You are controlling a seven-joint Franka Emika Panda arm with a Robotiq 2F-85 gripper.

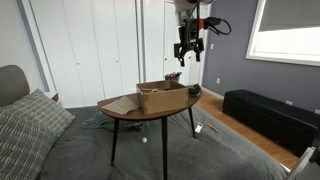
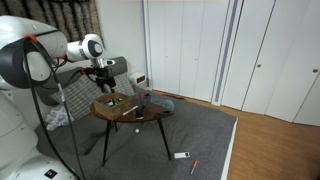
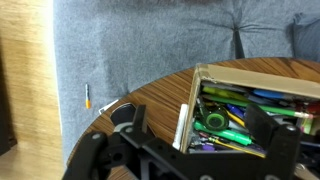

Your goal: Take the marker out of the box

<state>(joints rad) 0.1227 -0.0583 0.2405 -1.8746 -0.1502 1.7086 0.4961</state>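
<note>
My pincer (image 1: 188,52) hangs spread and empty in an exterior view, above the box (image 1: 160,96) on the tabletop (image 1: 115,110). In an exterior view, the pincer (image 2: 103,80) hangs over the tabletop (image 2: 150,113). Wrist view: markers (image 3: 235,115) lie inside the box (image 3: 240,68).

You see the box (image 3: 240,68) run off the wrist view at 3 o'clock, and the gripper (image 3: 198,110) hides its 6 o'clock side. The markers (image 3: 235,112) inside can be told apart. In both exterior views they are too small to make out.
</note>
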